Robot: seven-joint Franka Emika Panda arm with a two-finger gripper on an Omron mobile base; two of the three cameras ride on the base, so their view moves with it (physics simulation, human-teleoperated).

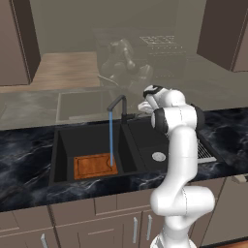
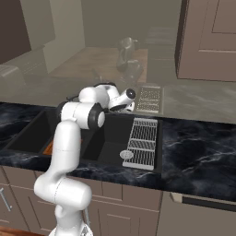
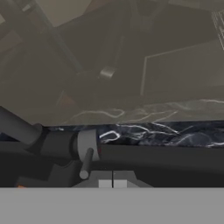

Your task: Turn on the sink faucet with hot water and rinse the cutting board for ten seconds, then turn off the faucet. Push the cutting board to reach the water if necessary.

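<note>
The black sink faucet [image 1: 118, 102] stands behind the divider of the black sink [image 1: 65, 140]. A thin blue stream of water [image 1: 111, 138] falls from its spout onto the right end of the orange-brown cutting board [image 1: 93, 166], which lies flat at the front of the large left basin. My gripper [image 3: 113, 183] is shut with nothing in it, its tips pressed together just right of the faucet's small lever [image 3: 85, 163] and round base [image 3: 59, 144]. In the left base view the gripper [image 1: 137, 112] hovers just right of the faucet's foot. A sliver of the cutting board [image 2: 48, 148] shows behind my arm.
A silver wire rack [image 2: 142, 142] lies across the right side of the shallower basin, beside a round silver drain [image 2: 126, 155]. Dark marble counter [image 1: 26, 160] surrounds the sink. A shiny wall rises behind the faucet, and cabinets hang above on both sides.
</note>
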